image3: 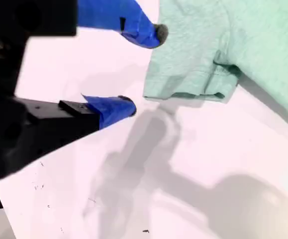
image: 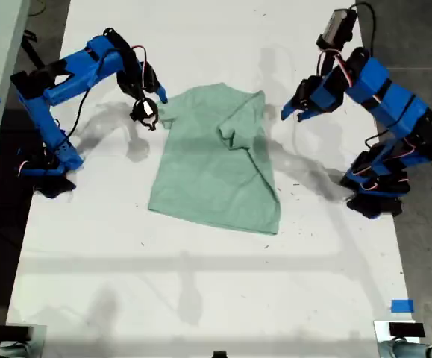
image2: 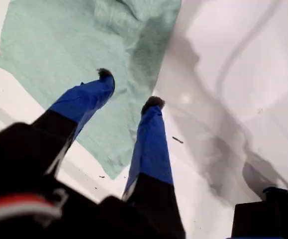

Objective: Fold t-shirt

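The mint t-shirt (image: 219, 160) is lying mid-worktop (image: 201, 298), one side already folded over. Both pincers, first (image2: 130, 89) and second (image3: 143, 69), are hovering released, grasping nothing. A shallow pinch at the sleeve hem could slip and undo that fold.

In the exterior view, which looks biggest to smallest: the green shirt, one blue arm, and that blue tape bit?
1. T-shirt
2. Either arm, for instance the one on the exterior view's right; the two look alike.
3. Tape

1 t-shirt (image: 212, 168), 2 arms, 2 tape bits.
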Controlling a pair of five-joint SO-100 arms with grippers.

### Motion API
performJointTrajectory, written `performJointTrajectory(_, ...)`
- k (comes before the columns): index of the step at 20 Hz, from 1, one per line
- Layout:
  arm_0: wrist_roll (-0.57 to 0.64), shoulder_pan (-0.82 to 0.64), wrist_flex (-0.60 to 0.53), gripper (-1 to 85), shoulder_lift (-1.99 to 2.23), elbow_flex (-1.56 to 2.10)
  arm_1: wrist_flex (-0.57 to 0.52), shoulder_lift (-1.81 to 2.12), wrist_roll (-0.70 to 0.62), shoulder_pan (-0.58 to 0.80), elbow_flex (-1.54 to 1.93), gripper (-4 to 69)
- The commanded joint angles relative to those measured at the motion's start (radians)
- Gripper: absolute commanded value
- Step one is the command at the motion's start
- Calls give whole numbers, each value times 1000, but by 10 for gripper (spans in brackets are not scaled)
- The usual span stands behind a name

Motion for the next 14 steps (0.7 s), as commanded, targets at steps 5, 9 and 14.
performJointTrajectory(5,2,-55,-78,233,-184,-130,-44,89,17,-12,35,153)
performJointTrajectory(9,-18,-84,-78,231,-347,-233,-44,170,31,-12,103,149)
performJointTrajectory(14,-48,-117,-18,0,-436,-311,-37,304,46,-3,209,145)
